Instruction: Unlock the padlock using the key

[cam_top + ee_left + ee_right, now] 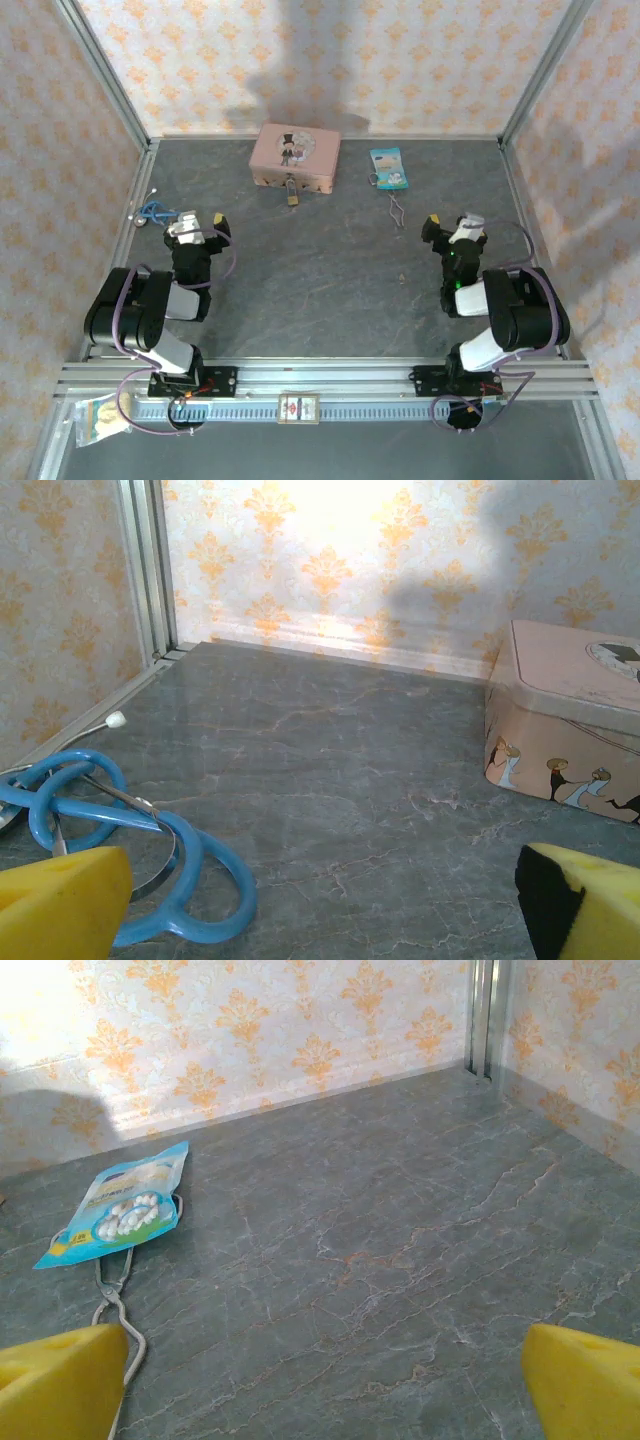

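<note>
I am holding my left gripper (pixel 200 225) spread wide with nothing between its yellow pads (pixel 60 905). It is sitting well to the left of the pink rectangular tin (pixel 295 155) and nearer to my bases. My right gripper (pixel 452 226) is gaping just as wide and gripping nothing, well to the tin's right and nearer.

The tiny brass-gold padlock (pixel 292 199) is lying against the middle of the tin's near face. From overhead it is too small for me to be making out its shackle or keyhole. My left wrist camera is catching just the tin's left end, the rest being cut off by the frame edge.

That same view is showing the blue stethoscope (pixel 150 850) crisply, far left of the tin. Overhead it is reading as a small blue tangle.

Just right of the tin a flat blue packet (pixel 387 167) is lying, with a thin silver metal piece (pixel 397 210) trailing from its near end. In my right wrist view its lower part is slipping behind a pad, and I cannot tell whether it is the key.
</note>
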{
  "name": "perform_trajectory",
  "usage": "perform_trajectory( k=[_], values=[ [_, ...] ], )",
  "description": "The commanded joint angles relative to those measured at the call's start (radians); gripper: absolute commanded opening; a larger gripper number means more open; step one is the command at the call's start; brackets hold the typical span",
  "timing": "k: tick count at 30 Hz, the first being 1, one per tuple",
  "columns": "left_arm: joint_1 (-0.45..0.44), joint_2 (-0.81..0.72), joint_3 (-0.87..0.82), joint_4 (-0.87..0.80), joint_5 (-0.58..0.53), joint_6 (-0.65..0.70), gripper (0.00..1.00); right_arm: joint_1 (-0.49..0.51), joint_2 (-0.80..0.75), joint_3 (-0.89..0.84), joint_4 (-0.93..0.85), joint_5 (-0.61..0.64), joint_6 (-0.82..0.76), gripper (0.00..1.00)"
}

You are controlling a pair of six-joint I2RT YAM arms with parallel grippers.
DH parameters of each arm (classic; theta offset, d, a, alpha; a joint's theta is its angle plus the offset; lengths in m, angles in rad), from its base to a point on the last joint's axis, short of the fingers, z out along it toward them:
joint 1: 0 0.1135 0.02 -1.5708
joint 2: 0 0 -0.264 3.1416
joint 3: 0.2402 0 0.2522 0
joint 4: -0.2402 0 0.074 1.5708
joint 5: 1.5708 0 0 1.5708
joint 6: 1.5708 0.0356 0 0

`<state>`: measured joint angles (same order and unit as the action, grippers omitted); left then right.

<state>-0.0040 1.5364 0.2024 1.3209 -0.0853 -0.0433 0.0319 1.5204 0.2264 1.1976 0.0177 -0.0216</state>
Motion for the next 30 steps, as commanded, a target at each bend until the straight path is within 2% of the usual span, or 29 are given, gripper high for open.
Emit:
perform_trajectory(
  k=[1,27,30],
  values=[
    [0.004,-0.001,0.014,-0.002,0.010,0.017,0.99,0.005,-0.002,0.005,0.034,-0.002,-0.016,1.00],
    [0.005,-0.001,0.015,-0.002,0.013,0.016,0.99,0.005,-0.004,0.003,0.037,0.000,-0.016,1.00],
    [0.005,-0.001,0.013,-0.001,0.013,0.016,0.99,0.020,-0.053,0.037,-0.064,0.063,-0.009,1.00]
  ],
)
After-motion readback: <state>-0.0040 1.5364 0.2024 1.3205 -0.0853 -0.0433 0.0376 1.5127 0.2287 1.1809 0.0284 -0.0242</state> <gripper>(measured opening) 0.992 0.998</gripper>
